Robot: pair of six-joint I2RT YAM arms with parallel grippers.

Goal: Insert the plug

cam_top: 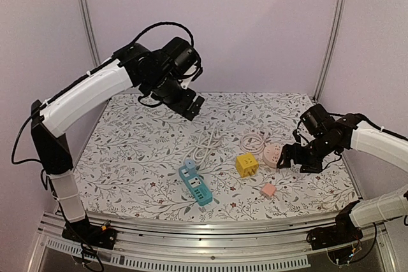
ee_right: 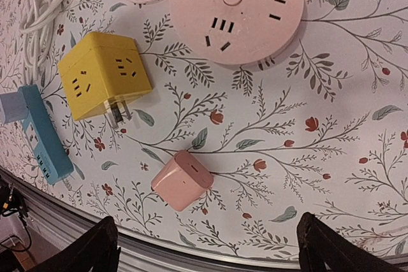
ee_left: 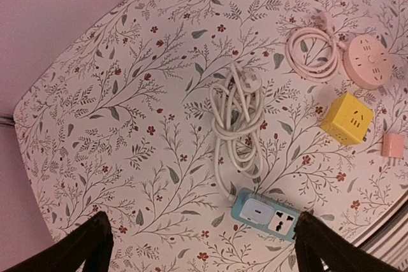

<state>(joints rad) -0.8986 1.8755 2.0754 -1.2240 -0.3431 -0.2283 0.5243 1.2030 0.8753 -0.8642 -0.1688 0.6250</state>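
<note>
A blue power strip (cam_top: 196,184) lies at the front middle of the floral table with a pale adapter (ee_left: 257,210) seated in its far end. A yellow cube plug (cam_top: 247,164) lies on its side, prongs showing (ee_right: 118,114). A small pink charger (cam_top: 268,190) lies near the front edge, also in the right wrist view (ee_right: 182,179). A round pink socket (cam_top: 272,155) sits beside the cube. My left gripper (cam_top: 194,107) hangs open and empty high over the back of the table. My right gripper (cam_top: 298,164) is open and empty, low, just right of the pink socket.
A coiled white cable (cam_top: 207,144) runs from the blue strip toward the back. A coiled pink cable (cam_top: 255,139) lies behind the pink socket. The table's metal front rail (cam_top: 204,224) runs close to the pink charger. Purple walls stand on three sides.
</note>
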